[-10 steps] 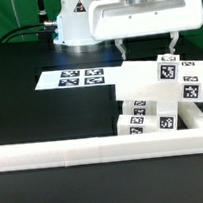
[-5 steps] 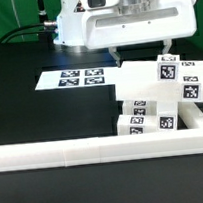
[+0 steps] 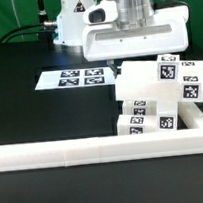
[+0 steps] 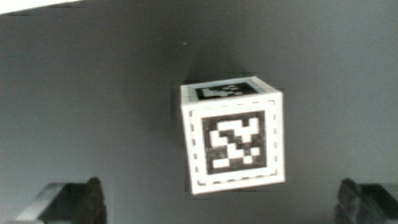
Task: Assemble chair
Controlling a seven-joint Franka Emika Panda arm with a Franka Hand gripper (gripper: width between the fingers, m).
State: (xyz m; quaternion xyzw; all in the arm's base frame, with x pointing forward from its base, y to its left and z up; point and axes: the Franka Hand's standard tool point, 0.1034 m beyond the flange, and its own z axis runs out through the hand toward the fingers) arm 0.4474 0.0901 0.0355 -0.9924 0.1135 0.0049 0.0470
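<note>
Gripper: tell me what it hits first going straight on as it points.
Probably the white tagged post, which the wrist view shows centred between the open jaws of the gripper; its distance is unclear.

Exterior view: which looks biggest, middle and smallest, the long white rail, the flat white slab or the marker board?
1. long white rail, but it is nearest the camera, so that helps it.
2. flat white slab.
3. marker board, lying farther back.
</note>
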